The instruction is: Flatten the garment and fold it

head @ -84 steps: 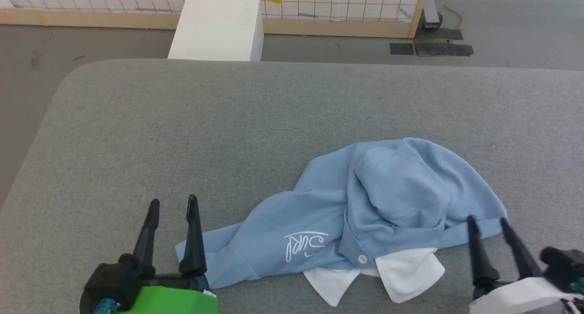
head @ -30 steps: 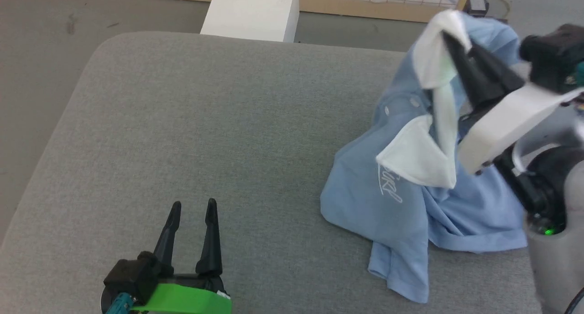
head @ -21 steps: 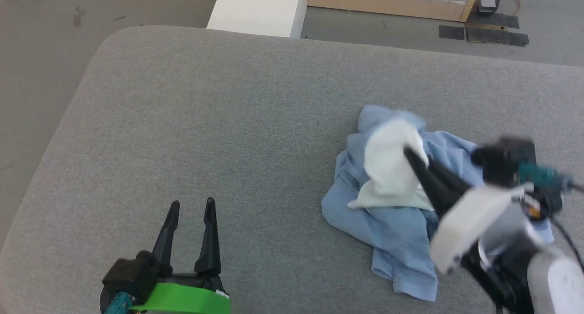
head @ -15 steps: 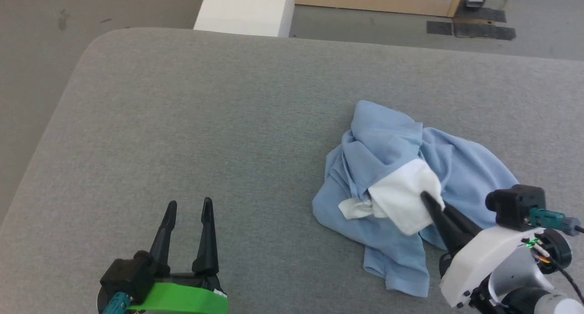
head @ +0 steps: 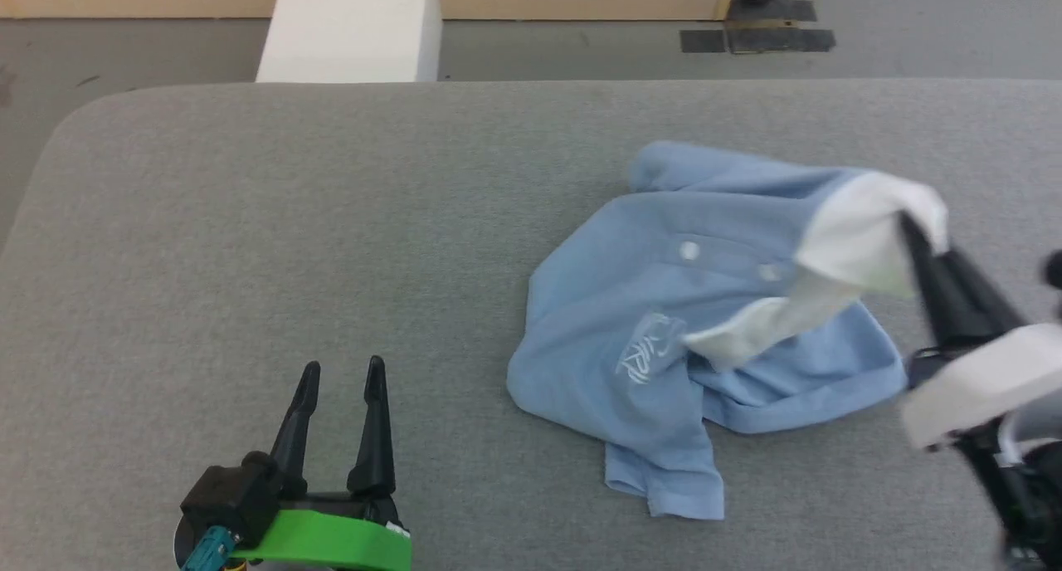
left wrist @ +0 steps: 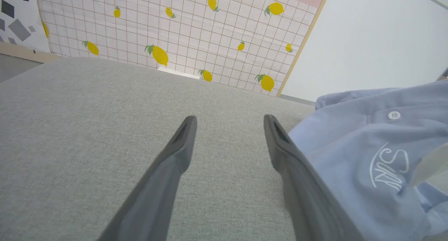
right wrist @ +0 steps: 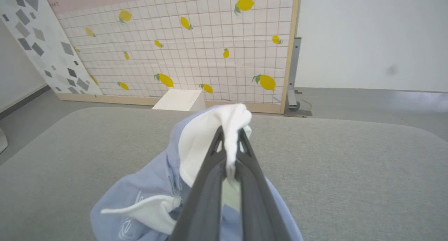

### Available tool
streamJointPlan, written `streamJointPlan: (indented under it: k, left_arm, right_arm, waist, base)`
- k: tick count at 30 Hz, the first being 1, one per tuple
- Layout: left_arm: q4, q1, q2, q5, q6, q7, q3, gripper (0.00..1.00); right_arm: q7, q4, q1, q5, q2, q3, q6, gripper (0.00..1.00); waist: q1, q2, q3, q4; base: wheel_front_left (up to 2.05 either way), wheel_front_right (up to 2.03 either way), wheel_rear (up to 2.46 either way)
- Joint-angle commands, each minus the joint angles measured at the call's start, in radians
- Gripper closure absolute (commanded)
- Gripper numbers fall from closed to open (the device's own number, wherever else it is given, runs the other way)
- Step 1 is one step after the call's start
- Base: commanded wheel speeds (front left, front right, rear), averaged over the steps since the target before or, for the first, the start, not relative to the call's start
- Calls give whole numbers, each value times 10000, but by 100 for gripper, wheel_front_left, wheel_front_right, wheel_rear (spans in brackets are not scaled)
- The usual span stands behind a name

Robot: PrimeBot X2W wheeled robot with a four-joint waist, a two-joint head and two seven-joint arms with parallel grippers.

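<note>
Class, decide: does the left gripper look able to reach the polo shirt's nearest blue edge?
Probably yes: the left gripper is open, empty, with bare table between it and the shirt; the right gripper holds the far collar.

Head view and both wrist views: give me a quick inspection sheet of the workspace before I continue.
Surface: grey fabric table, flat, with a rounded corner.
Job's things: garment crumpled, not flattened; logo and two buttons face up; white collar raised off the table.
Clutter: nothing seen.
Grippers: right gripper shut, its fingers pinching the collar; left gripper open, holding nothing, beside the garment.
Cables: nothing seen on the table.
Surroundings: white box past the far edge, lemon-print panel, grey floor.
</note>
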Motion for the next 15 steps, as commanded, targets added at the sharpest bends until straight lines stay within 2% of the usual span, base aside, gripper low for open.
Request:
streamJointPlan:
  k: [1, 4, 5, 8, 11, 15]
  left_arm:
    - [14, -113, -30, 138, -53, -36, 30, 0]
    - [41, -94, -30, 172, -98, -36, 43, 0]
    - [82, -68, -30, 209, -141, -36, 76, 0]
    - [67, -5, -30, 221, -152, -36, 98, 0]
    - [81, 87, -30, 254, -169, -36, 127, 0]
    - [122, 141, -30, 308, -205, -36, 161, 0]
  right_arm:
    - [-73, -209, 6, -78, 5, -425, -15, 100]
    - [7, -642, 516, -129, 87, -1456, -15, 100]
    - [288, -997, 1532, 97, 198, -2532, -15, 100]
    - [518, -701, 2727, 764, 221, -3443, -15, 100]
    - [443, 177, 3930, 1210, 225, -3666, -15, 100]
    - [-105, 1595, 4706, 1485, 227, -2931, -15, 100]
  waist:
    - [0, 0, -119, -346]
    - [0, 0, -169, -477]
    - [0, 0, -215, -542]
    - [0, 0, -217, -581]
    - [0, 0, -197, -649]
    - [0, 0, -227, -737]
  base:
    - [0, 0, 0]
    - [0, 0, 0]
    - [0, 0, 0]
    - [0, 0, 0]
    - [0, 0, 0]
    - [0, 0, 0]
